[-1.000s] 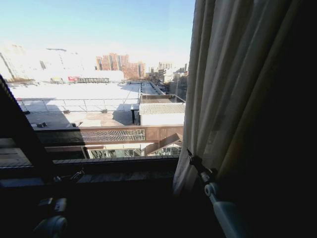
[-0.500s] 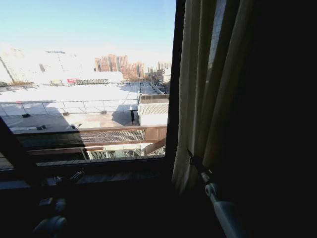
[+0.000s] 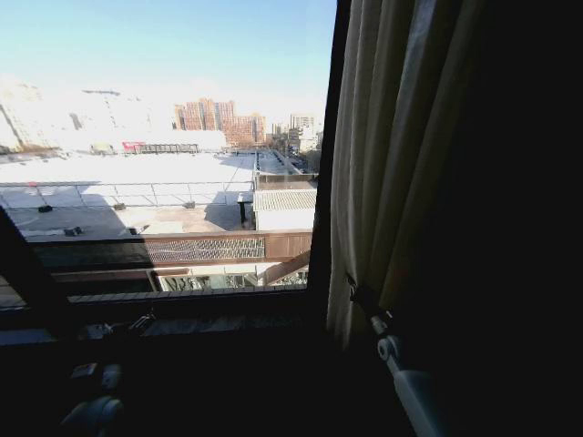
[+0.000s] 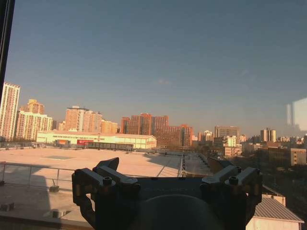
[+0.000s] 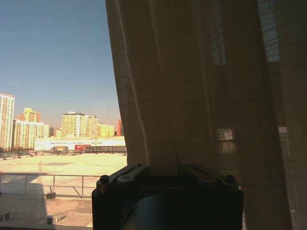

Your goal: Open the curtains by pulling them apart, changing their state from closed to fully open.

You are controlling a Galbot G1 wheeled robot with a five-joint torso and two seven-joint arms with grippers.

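The sheer cream curtains (image 3: 383, 164) hang gathered in pleats right of the window, their edge against a dark window post (image 3: 321, 182). My right gripper (image 3: 358, 296) reaches up from the lower right and is shut on a low fold of the fabric. In the right wrist view the curtains (image 5: 192, 96) drop between the pinching fingers (image 5: 128, 174) of that gripper (image 5: 163, 168). My left gripper (image 3: 138, 322) rests low by the sill; in its wrist view it (image 4: 168, 172) stands open, facing bare glass with nothing between the fingers (image 4: 109, 167).
The uncovered window pane (image 3: 164, 146) shows rooftops and sky. A dark sill (image 3: 182, 314) runs below it, with a slanted dark frame bar (image 3: 27, 264) at the left. A dark opaque drape (image 3: 519, 228) hangs right of the sheer fabric.
The whole picture has shifted a little, so the camera moved. A dark window post now shows beside the curtain's edge, and the fabric hangs straighter. The right gripper keeps its hold.
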